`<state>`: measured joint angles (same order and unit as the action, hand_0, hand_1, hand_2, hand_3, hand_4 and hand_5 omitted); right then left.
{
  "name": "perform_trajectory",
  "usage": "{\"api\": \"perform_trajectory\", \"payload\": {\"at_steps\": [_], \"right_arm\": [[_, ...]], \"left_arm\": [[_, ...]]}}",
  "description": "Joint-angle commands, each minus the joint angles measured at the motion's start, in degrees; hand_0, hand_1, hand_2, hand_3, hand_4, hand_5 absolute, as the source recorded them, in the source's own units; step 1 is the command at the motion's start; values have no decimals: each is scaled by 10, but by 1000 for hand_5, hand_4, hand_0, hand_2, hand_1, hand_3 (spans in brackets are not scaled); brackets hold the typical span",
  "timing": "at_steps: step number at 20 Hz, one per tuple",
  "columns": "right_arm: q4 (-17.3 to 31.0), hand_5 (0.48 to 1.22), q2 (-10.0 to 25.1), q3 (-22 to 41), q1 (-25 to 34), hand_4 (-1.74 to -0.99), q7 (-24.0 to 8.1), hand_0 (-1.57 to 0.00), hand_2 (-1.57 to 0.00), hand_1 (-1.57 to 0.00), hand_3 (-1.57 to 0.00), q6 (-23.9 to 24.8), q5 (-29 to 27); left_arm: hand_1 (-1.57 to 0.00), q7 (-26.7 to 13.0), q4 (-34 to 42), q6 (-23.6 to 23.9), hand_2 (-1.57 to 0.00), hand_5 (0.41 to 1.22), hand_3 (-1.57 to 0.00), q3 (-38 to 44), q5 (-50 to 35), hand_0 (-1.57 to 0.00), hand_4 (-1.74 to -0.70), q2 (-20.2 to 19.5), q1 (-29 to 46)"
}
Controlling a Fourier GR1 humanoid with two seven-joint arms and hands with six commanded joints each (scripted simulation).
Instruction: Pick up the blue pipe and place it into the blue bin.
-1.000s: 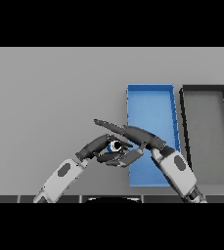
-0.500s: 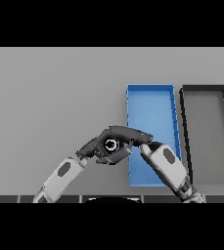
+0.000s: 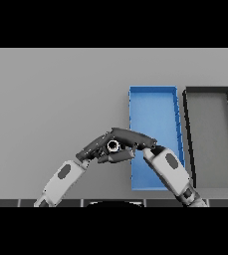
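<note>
A: State the condition of the nearest items.

B: Both arms enter from the lower edge and meet over the grey table (image 3: pixel 46 99); the left hand (image 3: pixel 96 145) reaches in from the lower left, the right hand (image 3: pixel 135 139) from the lower right, its fingers curled round the pipe, against the left hand; between them sits the pipe (image 3: pixel 113 146), visible only as a small round open end, pale at the rim; its blue body is hidden by the fingers.

A: Grip status?

B: The left hand appears curled round the pipe, gripping it; the right hand appears closed round it too, clasping it; contact on the hidden side cannot be confirmed.

A: Location of the pipe relative to the target?

B: Held just beside the blue bin's (image 3: pixel 153 90) left wall, near its close end; not yet inside; a dark bin (image 3: pixel 207 90) stands just beyond the blue one to the right, apart from the work.

A: Handling characteristics?

B: Judged as a short rigid tube; light, hollow, unlikely to deform; the smooth round wall may roll or slip in a loose hold; take it across the middle of its length, fingers opposing the thumb, open ends left free; carry it level over the wall before release.
</note>
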<state>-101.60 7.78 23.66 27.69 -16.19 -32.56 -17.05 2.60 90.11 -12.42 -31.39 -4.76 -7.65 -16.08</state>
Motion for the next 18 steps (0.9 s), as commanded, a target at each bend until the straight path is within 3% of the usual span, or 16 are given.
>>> {"api": "perform_trajectory", "payload": {"at_steps": [1,4,5,7,9,11,13,15,17,18], "right_arm": [[1,1179,-3,-3,2,-1483,-15,-1541,-1542,-1540,-1529,0,-16],[0,1199,-16,-5,-5,-1490,-31,-1556,-1556,-1555,-1549,-11,-2],[-7,1204,-18,-8,-9,-1491,-37,-1559,-1559,-1558,-1554,-17,-2],[-16,1210,-24,-13,-16,-1493,-34,-1563,-1563,-1563,-1560,-32,-2],[-15,1214,-35,-19,-17,-1495,-38,-1566,-1566,-1566,-1564,-37,3],[-17,1216,-48,-17,-14,-1496,-18,-1568,-1568,-1568,-1566,-39,21],[-13,1218,-49,-23,-15,-1495,-13,-1569,-1569,-1569,-1568,-43,35],[-7,1219,-61,-30,-8,-1491,-37,-1570,-1570,-1570,-1569,-42,34],[-11,1220,-59,-37,-17,-1490,-21,-1570,-1570,-1570,-1570,-55,30],[-10,1220,-66,-39,-15,-1489,-29,-1570,-1570,-1570,-1570,-51,24]], "left_arm": [[-1083,11,0,2,-977,1221,-1066,-7,18,-1157,-1535,-11,-2],[-554,13,-2,-27,-500,1221,-546,-22,60,-592,-1216,-38,-12],[-443,14,-2,-33,-399,1187,-436,-22,71,-473,-1143,-40,-15],[-283,22,-7,-29,-255,1020,-279,-22,81,-303,-1041,-36,-12],[-181,8,-5,-20,-163,849,-178,-26,89,-193,-968,-39,-9],[-115,-10,-16,-17,-104,735,-114,-22,95,-123,-915,-42,-16],[-74,-16,-14,-19,-66,664,-72,-20,90,-79,-889,-45,-15],[-47,-17,-20,-20,-42,617,-46,-20,82,-50,-887,-38,-13],[-30,-21,-17,-22,-27,587,-29,-15,73,-32,-889,-41,-11],[-23,-30,-12,-21,-21,576,-23,-16,70,-25,-894,-39,-8]]}}
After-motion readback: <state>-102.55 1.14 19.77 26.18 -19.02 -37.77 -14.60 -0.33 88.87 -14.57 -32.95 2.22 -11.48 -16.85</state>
